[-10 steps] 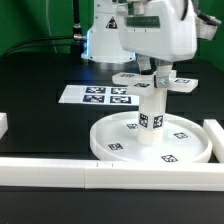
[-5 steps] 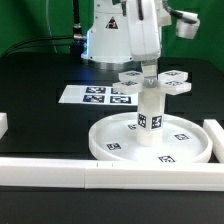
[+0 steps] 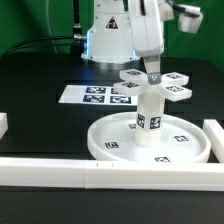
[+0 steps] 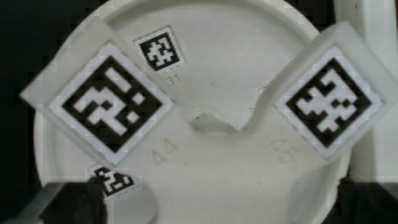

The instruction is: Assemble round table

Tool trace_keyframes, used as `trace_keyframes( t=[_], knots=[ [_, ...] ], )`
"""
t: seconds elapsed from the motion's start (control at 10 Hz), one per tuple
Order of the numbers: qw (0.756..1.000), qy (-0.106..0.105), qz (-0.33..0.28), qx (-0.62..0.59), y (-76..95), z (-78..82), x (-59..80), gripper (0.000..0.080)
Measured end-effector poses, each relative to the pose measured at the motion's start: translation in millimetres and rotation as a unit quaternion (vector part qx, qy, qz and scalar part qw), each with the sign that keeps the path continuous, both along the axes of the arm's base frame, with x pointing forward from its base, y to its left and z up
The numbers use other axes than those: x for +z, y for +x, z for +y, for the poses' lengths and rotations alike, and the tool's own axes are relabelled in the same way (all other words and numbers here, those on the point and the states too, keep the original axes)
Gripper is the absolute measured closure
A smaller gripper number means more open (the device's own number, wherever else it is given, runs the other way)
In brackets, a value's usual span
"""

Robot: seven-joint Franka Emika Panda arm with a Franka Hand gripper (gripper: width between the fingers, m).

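Black surface [image 3: 40, 120] carries the rimmed disc [image 3: 110, 147], with the marker board [image 3: 95, 96] just behind it. On the disc's hub the short post [image 3: 148, 118] stands upright, topped by the cross-shaped foot [image 3: 155, 84]. Over the foot, the hand [image 3: 153, 75] stands spread wide, gripping nothing.

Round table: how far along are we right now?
Done: post stands upright in the disc hub, and the cross-shaped foot sits on top of the post. In hand: nothing; the gripper is just above the foot, jaws look open. Left: can't tell whether the foot is fully screwed tight; possibly a few more turns.
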State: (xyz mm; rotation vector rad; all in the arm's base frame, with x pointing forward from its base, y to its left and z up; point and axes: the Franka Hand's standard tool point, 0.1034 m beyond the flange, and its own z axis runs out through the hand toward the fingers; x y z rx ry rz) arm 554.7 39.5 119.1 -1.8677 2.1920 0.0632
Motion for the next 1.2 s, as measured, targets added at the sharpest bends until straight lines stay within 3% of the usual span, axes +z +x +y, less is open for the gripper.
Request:
trace_keyframes(
  t=[0.2, 0.4, 0.6, 0.8, 1.0, 1.1, 1.2],
  knots=[
    [1.000, 0.006, -0.009, 0.009, 0.6, 3.7, 14.0, 0.0151],
    [1.000, 0.003, -0.011, 0.020, 0.4, 3.6, 12.6, 0.0151],
    [0.990, -0.023, -0.020, 0.140, -0.1, 9.5, 12.5, 0.0151],
    [0.951, -0.053, -0.013, 0.305, 2.0, 17.0, 17.8, 0.0151],
    [0.904, -0.065, -0.014, 0.423, 7.6, 25.2, 21.1, 0.0151],
    [0.898, -0.067, -0.018, 0.434, 7.6, 23.9, 20.3, 0.0151],
    [0.878, -0.071, -0.026, 0.473, 7.5, 23.2, 19.9, 0.0151]
  ],
)
